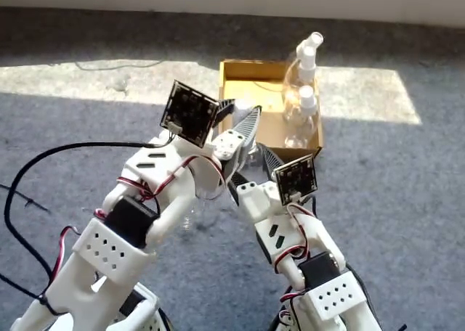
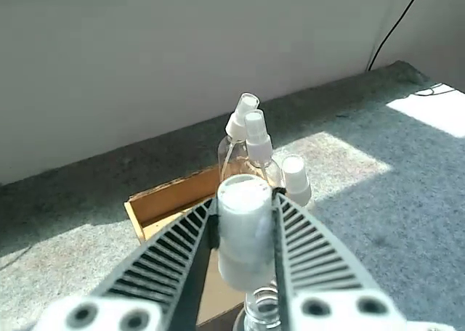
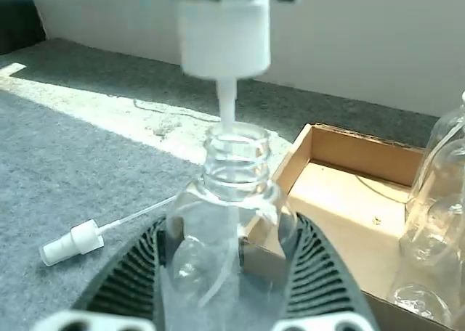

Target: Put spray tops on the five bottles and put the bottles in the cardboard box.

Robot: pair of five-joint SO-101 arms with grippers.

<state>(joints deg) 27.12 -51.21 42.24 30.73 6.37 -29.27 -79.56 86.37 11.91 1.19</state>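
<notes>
White plastic: spray top [image 2: 245, 236], upright, clamped between the black ribbed fingers of the left tool [image 2: 245, 204].

Clear plastic: bottle [image 3: 225, 200], open-necked and upright, gripped round its shoulder by the right tool [image 3: 232, 233], directly under the spray top. The top's dip tube runs down through the neck. Its collar stands above the rim and is not seated.

Cardboard box [image 1: 251, 70]: open-topped, just beyond both tools. Its near corner lies just beside the held bottle.

Capped bottles [image 1: 301, 117]: standing inside the box, crowded against its right wall in the high view. The left wrist view shows three white tops, the farthest one tilted. The left part of the box floor shows as sunlit cardboard, up to the left wall.

Loose spray top [image 3: 73, 242]: lying on its side on the surface, apart from the held bottle and on the side away from the box. Its thin tube trails back toward the bottle.

Surface [image 1: 407, 200]: grey carpet, stretching wide to the right of the box and arms and out to the left. A sunlit band crosses it level with the box.

Black cable [image 1: 43, 164]: loops over the carpet on the left arm's side.

Pale wall [image 2: 145, 55]: bounds the far edge of the surface, behind the box.
</notes>
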